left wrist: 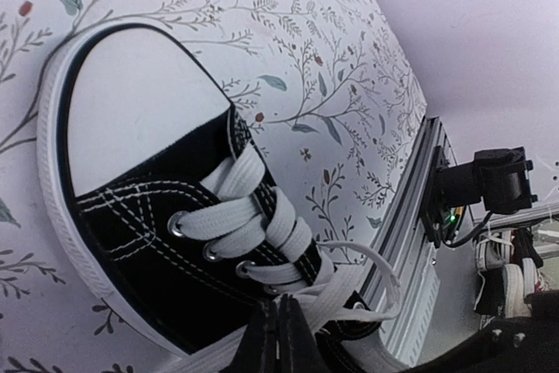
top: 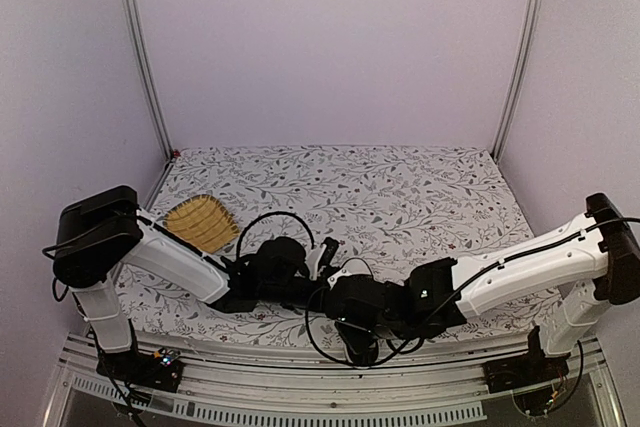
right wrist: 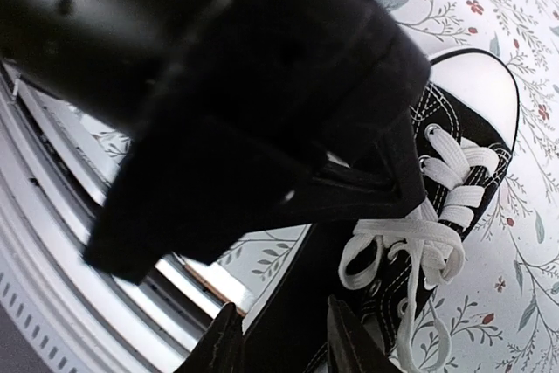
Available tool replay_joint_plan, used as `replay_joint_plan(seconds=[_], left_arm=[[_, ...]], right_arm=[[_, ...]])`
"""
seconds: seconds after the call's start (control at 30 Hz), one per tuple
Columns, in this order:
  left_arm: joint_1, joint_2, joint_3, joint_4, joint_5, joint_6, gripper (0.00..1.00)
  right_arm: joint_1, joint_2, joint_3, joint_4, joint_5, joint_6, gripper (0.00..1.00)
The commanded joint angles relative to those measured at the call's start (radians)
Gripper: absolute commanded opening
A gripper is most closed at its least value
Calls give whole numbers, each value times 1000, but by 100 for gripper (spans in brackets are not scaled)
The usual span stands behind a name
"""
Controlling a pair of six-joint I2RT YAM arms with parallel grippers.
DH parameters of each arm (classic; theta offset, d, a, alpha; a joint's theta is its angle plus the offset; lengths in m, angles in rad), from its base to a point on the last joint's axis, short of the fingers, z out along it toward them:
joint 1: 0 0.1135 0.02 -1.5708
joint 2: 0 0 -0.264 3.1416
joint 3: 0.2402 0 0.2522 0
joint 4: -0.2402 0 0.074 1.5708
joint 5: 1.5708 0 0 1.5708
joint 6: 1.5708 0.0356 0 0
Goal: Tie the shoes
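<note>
Our left gripper (left wrist: pixel 278 310) sits closed at the white laces (left wrist: pixel 249 216) of the small black canvas sneaker (left wrist: pixel 140 229), while our right gripper (right wrist: pixel 284 334) straddles it, grip unclear.

**Sneaker (left wrist: pixel 148 216) mostly lost from sight**

From above, the left arm (top: pixel 180 262) and right arm (top: pixel 520 267) meet over it and cover nearly all of it. The left wrist view crops its heel and the clamped left gripper (left wrist: pixel 279 329); any pinched lace cannot be made out. A blurred black bulk fills the upper left of the right wrist view, and the right gripper (right wrist: pixel 284 342) is cut off by the bottom edge.
</note>
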Motion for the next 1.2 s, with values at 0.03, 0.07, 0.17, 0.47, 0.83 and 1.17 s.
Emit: replay_joint_plan(seconds=[0.03, 0.07, 0.17, 0.47, 0.83, 1.17], left_arm=[[16, -27, 9, 33, 10, 2, 0], [16, -30, 9, 33, 14, -1, 0], [16, -32, 8, 34, 26, -12, 0], [18, -28, -8, 73, 63, -37, 0], [28, -21, -45, 146, 108, -78, 0], [37, -17, -68, 183, 130, -98, 0]], right_arm=[[6, -72, -13, -14, -86, 65, 31], [6, -68, -14, -22, -94, 87, 31], [3, -51, -9, -50, -96, 154, 28], [-20, 38, 75, -149, -63, 260, 27], [-44, 103, 118, -183, -28, 282, 26], [-49, 164, 152, -228, 42, 344, 26]])
